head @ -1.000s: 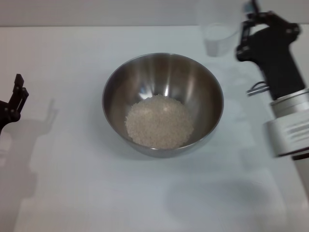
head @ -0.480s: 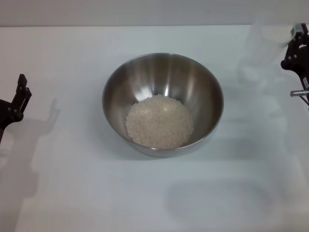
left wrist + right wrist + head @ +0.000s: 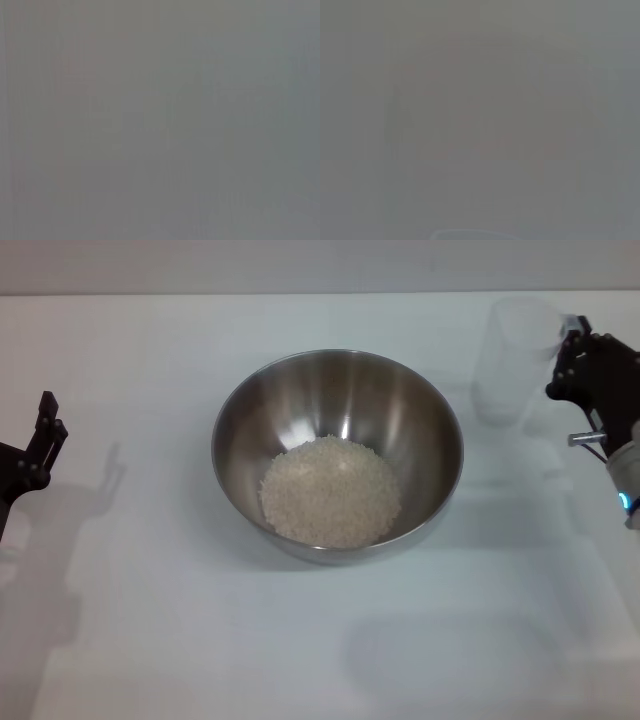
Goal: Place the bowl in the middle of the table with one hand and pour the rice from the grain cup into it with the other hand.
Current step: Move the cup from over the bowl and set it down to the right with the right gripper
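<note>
We see the bowl (image 3: 337,455) at the centre of the worktop (image 3: 150,640), rice (image 3: 331,491) heaped inside. At two o'clock the cup (image 3: 512,360) stands upright, our right hand (image 3: 572,352) at its right rim; grip unclear. Our left hand (image 3: 38,440) waits at nine o'clock, fingers unreadable.

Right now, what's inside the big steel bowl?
The bowl holds a mound of rice lying low toward its near side, with bare shiny wall above it. The rice covers the bowl's bottom, so anything beneath the grains cannot be seen.
</note>
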Robot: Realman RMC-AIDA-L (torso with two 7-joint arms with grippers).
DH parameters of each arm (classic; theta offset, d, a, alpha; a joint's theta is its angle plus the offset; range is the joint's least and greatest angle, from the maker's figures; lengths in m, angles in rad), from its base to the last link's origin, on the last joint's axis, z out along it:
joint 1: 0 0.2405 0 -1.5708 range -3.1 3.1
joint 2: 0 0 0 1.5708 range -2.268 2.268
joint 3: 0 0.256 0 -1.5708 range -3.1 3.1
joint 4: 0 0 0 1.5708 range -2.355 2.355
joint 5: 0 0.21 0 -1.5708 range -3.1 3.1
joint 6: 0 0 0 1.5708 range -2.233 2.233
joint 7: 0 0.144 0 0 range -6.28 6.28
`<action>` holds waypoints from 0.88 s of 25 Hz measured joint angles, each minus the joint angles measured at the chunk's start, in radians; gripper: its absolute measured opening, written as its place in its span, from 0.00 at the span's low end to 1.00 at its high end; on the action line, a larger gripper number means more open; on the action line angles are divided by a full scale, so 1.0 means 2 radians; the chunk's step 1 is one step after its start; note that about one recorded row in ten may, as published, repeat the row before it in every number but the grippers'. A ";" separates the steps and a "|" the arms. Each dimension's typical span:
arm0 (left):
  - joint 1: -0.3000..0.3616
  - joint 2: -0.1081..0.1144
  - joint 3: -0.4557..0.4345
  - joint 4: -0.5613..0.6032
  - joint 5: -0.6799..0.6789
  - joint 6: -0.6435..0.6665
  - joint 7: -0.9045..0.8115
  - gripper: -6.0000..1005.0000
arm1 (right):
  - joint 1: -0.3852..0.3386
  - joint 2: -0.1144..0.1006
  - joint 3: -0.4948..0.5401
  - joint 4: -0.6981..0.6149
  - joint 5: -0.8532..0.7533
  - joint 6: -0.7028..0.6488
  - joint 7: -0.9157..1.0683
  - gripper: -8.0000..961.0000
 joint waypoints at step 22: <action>0.002 0.000 0.011 0.000 0.000 0.004 0.000 0.81 | 0.028 -0.001 -0.021 -0.004 -0.016 0.103 -0.003 0.05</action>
